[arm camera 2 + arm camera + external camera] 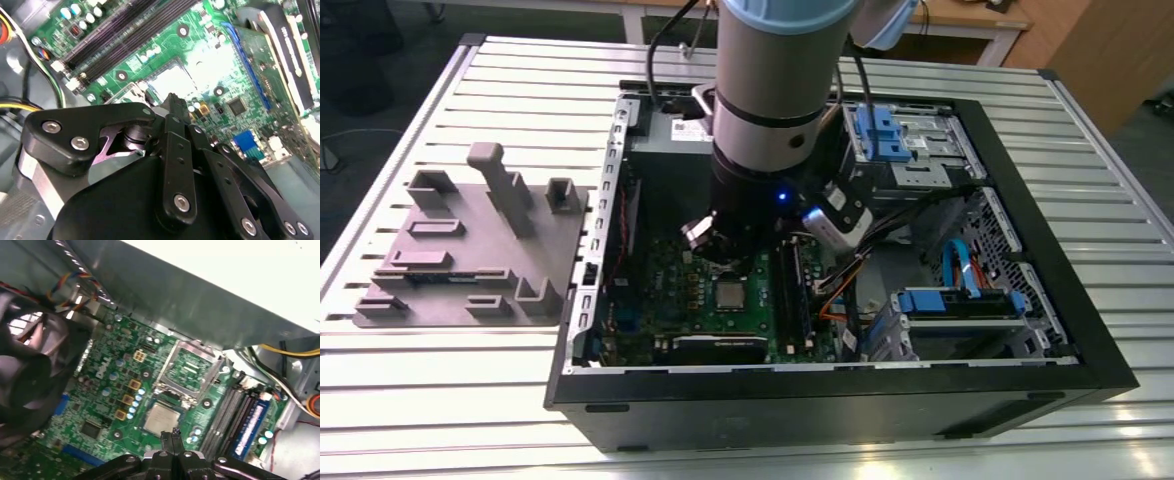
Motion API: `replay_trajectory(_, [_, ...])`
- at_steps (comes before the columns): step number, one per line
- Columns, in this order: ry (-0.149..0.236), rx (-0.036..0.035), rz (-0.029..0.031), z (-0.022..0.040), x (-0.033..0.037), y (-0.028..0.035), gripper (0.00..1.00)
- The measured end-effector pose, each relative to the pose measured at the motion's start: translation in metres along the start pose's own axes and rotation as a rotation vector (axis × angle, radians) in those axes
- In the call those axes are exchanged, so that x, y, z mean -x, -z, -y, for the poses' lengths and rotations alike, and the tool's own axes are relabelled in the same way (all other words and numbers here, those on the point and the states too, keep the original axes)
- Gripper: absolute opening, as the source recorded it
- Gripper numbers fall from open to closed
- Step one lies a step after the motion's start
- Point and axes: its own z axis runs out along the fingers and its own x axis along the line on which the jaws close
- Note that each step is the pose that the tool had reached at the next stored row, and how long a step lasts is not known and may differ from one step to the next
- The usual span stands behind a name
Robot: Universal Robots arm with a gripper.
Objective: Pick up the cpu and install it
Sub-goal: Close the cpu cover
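Placement stage, to judge by the layout: cpu [730, 293] lying flat in its socket on the green motherboard [670, 300], slightly below the middle of the exterior frame, inside the open computer case [1067, 300]. Seen in the first wrist view with the socket's metal retaining frame [192, 365] swung open just beside it, so not yet clamped down. Gripper [175, 432] poised right over the chip's near edge, fingertips [172, 100] drawn together with nothing between them; cannot tell whether touching the chip. Looks released rather than carried. Any further contact here calls for a straight vertical approach and light force, with no sideways push across the socket.
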Motion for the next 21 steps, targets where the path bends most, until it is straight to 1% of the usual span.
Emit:
replay_trajectory(3, [0.000,0.0002,-0.0005,0.0014,0.0078,-0.0004,0.10])
replay_trajectory(5, [0.006,0.0008,-0.0003,0.0014,0.0086,-0.0006,0.10])
replay_trajectory(7, [0.036,0.0027,0.0006,0.0014,0.0085,-0.0008,0.10])
replay_trajectory(8, [0.048,0.0062,0.0022,0.0015,0.0086,-0.0009,0.10])
replay_trajectory(9, [0.056,0.0150,0.0066,0.0015,0.0086,-0.0011,0.10])
replay_trajectory(10, [0.062,0.0282,0.0129,0.0014,0.0086,-0.0012,0.10])
replay_trajectory(12, [0.068,0.0594,0.0283,0.0014,0.0086,-0.0015,0.10])
replay_trajectory(13, [0.069,0.0726,0.0348,0.0014,0.0086,-0.0017,0.10])
replay_trajectory(14, [0.070,0.0804,0.0387,0.0014,0.0086,-0.0020,0.10])
replay_trajectory(21, [0.070,0.0819,0.0394,0.0014,0.0086,-0.0022,0.10])
